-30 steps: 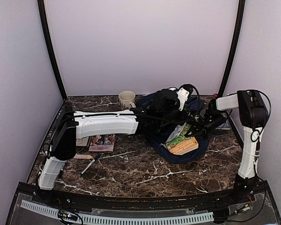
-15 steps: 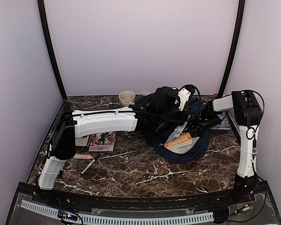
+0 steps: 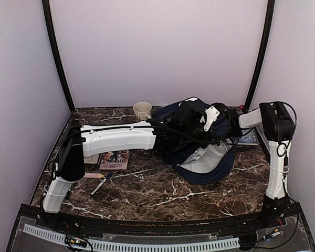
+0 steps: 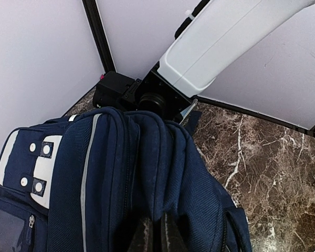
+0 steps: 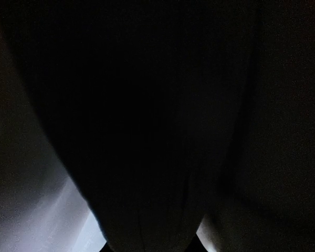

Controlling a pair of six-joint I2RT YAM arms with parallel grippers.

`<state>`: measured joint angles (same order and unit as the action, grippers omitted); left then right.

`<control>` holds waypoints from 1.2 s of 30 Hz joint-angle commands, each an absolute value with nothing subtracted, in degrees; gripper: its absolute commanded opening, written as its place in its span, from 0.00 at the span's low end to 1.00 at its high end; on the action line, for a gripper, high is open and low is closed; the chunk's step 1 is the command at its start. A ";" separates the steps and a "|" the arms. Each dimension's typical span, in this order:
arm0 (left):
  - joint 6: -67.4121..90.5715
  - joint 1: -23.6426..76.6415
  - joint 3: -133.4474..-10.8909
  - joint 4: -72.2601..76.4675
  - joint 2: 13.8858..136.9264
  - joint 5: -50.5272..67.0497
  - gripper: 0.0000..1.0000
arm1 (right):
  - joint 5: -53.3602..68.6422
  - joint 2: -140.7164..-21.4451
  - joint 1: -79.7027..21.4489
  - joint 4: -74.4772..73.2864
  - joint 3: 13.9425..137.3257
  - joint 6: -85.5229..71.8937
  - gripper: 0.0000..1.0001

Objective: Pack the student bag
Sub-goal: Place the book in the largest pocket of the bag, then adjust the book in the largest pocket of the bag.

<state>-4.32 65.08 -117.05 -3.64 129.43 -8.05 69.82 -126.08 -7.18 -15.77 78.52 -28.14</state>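
- Navy woven cloth, soft and ribbed: the bag [image 3: 212, 173] slumps on the marble table [image 3: 163, 197], and its top edge is bunched right between the jaws of the left gripper [image 4: 156, 237].
- Those jaws are pinched tight on a fold of that edge. I'd say this is to hold the mouth up, so the limp cloth doesn't fall shut.
- Ahead of the left jaws the cloth drops away in padded ridges. To one side sits a white patch [image 4: 34, 157] with round studs.
- Just beyond the left jaws, the right arm [image 3: 277, 157] goes into the mouth, probably to settle something inside.
- The right arm's gripper is buried in the bag and its own camera shows only dark. I can't tell whether those jaws are parted or closed, or on what.
- A pale, smooth lining [image 3: 207, 157] shows in the opening below both wrists.
- Well away from either set of jaws, back along the left arm, are a cream mug [image 3: 142, 110], a pen [image 3: 101, 184] and flat booklets [image 3: 114, 157]. They look to be waiting their turn.
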 commanded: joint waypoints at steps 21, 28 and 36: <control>-7.27 65.74 -111.06 4.04 115.68 -18.74 0.00 | 50.14 -106.20 -7.38 -42.70 68.77 1.15 0.72; -0.10 63.16 -106.98 4.45 113.63 -17.76 0.00 | 46.35 -92.12 -9.00 -40.10 56.19 4.58 0.67; 4.71 61.57 -103.45 6.92 111.42 -16.34 0.00 | 40.63 -86.44 -14.57 -44.51 57.01 12.55 0.46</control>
<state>0.89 63.20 -103.66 0.82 117.91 -15.07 44.01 -89.71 -12.88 -42.81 56.45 7.88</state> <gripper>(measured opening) 0.048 0.504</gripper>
